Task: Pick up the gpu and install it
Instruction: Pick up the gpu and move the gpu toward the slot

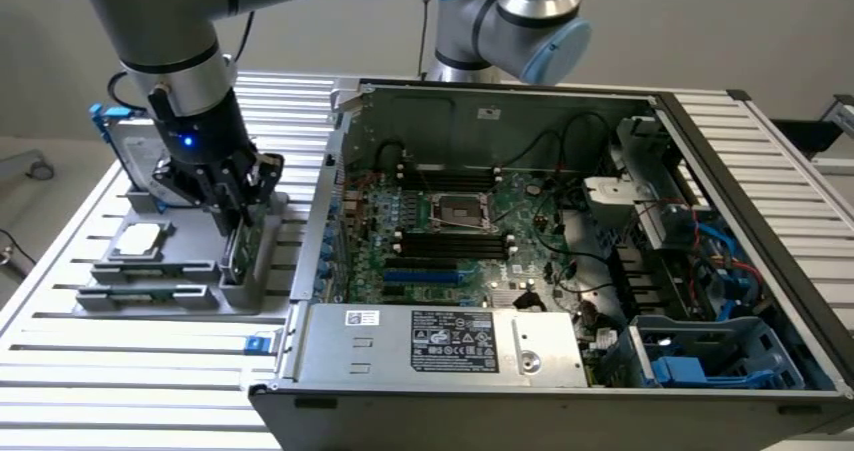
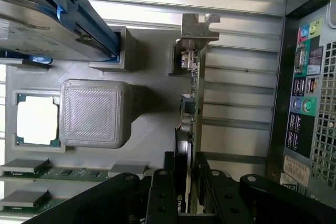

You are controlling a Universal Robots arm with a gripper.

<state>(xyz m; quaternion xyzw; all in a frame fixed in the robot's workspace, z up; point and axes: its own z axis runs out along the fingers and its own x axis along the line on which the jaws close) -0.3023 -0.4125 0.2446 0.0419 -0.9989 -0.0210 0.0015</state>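
The gpu (image 1: 240, 243) stands on edge in a slot of the grey holder tray (image 1: 187, 226), at the exterior view's left beside the open computer case (image 1: 497, 91). In the wrist view the gpu (image 2: 188, 108) appears edge-on, with green board, black cover and silver end bracket (image 2: 197, 30) at its far end. My gripper (image 1: 238, 206) reaches down over it. Here the gripper (image 2: 185, 192) has its black fingers (image 2: 163, 198) pressed against both faces of the card, shut on it. The motherboard (image 1: 447, 241) with blue slots (image 1: 420, 271) lies inside the case.
On the tray also sit a hard drive in a blue frame (image 1: 134, 146), a processor chip (image 1: 140, 239) and memory sticks (image 1: 147, 293). The case's rear panel (image 2: 304, 103) stands close beside the card. A second arm (image 1: 521, 21) rises behind the case.
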